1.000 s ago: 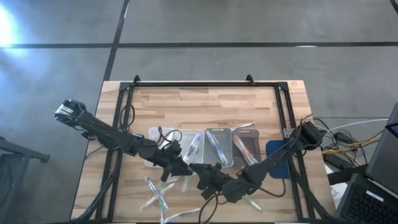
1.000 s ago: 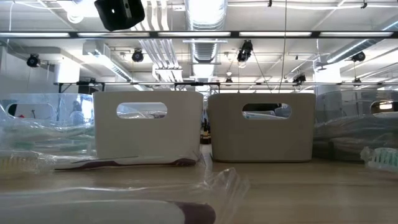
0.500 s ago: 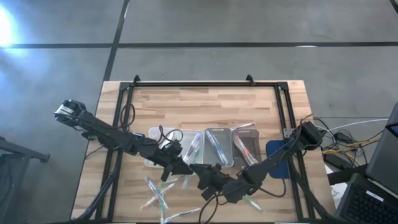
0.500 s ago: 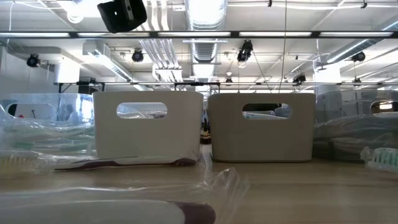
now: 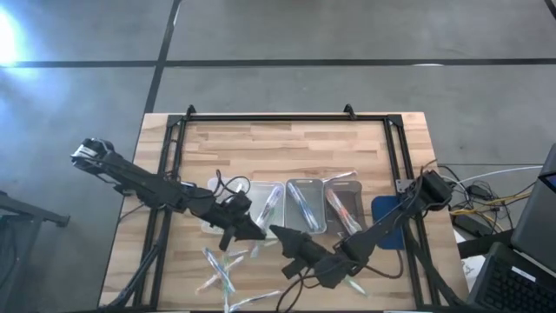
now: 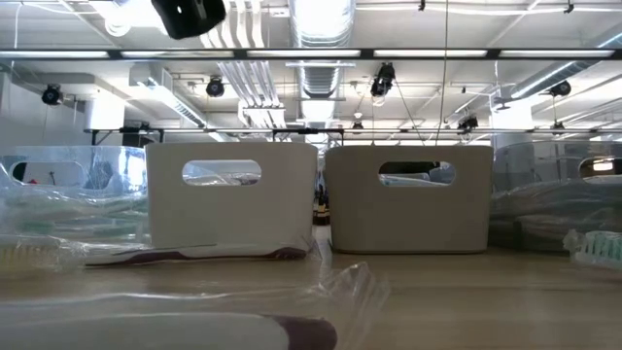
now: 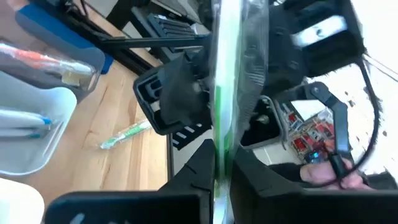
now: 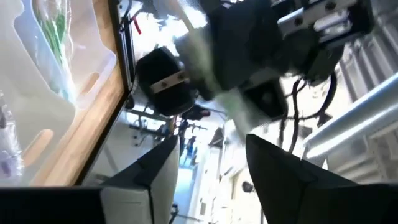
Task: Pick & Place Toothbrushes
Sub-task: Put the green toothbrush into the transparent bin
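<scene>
The left gripper was pinched on a green toothbrush, whose length ran out straight ahead between its fingers. Just to its right, the right gripper stood spread and empty, facing it. The clear trays lay just beyond, on the far side.

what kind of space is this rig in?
Most likely an industrial lab or workshop, not a home: polished concrete floor around the wooden table, exposed ceiling ducts with strip lights overhead, and loose cables and gear beside the table.
</scene>
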Controlling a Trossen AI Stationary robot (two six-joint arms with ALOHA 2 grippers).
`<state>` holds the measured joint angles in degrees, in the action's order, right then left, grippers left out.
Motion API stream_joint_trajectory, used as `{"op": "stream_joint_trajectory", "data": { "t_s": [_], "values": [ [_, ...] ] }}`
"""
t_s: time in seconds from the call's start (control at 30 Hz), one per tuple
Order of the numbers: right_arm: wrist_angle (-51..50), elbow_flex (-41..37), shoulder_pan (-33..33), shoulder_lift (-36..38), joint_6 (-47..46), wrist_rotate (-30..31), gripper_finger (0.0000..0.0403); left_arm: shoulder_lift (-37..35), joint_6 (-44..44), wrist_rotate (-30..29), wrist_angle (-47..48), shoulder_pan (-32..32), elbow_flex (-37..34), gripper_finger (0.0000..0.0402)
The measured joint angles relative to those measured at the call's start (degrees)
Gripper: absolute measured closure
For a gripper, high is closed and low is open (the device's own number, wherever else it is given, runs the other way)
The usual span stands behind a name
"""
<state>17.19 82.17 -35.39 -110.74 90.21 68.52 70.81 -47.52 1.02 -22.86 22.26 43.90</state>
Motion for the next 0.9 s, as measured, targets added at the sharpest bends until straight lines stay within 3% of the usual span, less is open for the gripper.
{"op": "stream_joint_trajectory", "data": {
  "t_s": [0.13, 0.3, 0.4, 0.53, 0.6, 0.73, 0.83, 0.9],
  "values": [
    [-0.3, -0.1, -1.1, 0.2, -2.1, 1.0, 0.0211, -3.0, 2.2, -1.4, 4.9, -0.2, 0.0, 0.0379],
    [-1.0, -0.7, -1.5, 2.0, -12.3, 4.8, 0.0208, -6.4, 4.1, -9.0, 12.6, -0.4, 0.4, 0.0378],
    [-6.6, -2.3, -1.2, 4.5, -26.4, 9.1, 0.0215, -7.9, 4.4, -14.1, 21.7, -0.4, 1.4, 0.0378],
    [-27.2, -4.8, -0.7, 10.2, -52.8, 10.3, 0.0233, -9.0, 4.2, -21.6, 32.4, -0.4, 3.8, 0.0379],
    [-41.2, -5.5, -0.1, 13.7, -70.2, 6.6, 0.0243, -9.0, 4.1, -24.6, 36.6, -0.4, 5.4, 0.0379],
    [-66.5, -7.5, 2.5, 20.7, -104.0, -7.6, 0.0268, -8.3, 3.0, -27.4, 44.0, -0.4, 9.1, 0.0379],
    [-77.1, -10.1, 4.5, 25.4, -118.8, -14.6, 0.0288, -7.4, 1.0, -28.5, 49.6, -0.4, 11.5, 0.0379],
    [-79.0, -12.7, 5.1, 28.4, -121.8, -17.0, 0.0302, -6.6, -1.3, -28.9, 54.1, -0.3, 13.2, 0.0379]
  ]
}}
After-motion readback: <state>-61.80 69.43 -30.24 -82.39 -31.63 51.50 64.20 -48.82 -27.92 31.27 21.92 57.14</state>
